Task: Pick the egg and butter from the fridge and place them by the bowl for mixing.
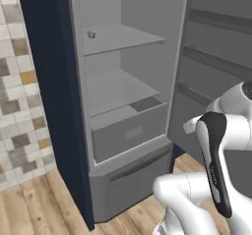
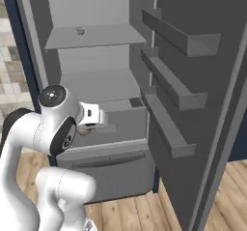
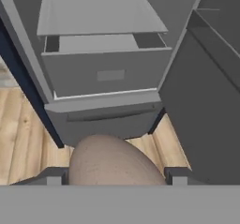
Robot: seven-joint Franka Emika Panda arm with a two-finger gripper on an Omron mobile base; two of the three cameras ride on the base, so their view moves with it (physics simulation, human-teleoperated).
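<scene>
egg (image 3: 111,161) | in claw (image 3: 112,175), jaws wide round its middle | light, smooth, brittle: grip gently | fridge (image 1: 123,81) door open

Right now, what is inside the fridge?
On the upper shelf of the fridge sits a small pale cup. The lower shelves look bare. The drawer is partly open, but its front wall covers most of what lies inside.

Light wood plank floor (image 1: 34,204) underfoot. Wall (image 1: 19,86) at left tiled in mixed white, beige, grey, tan squares. Even, shadowless lighting throughout.
</scene>
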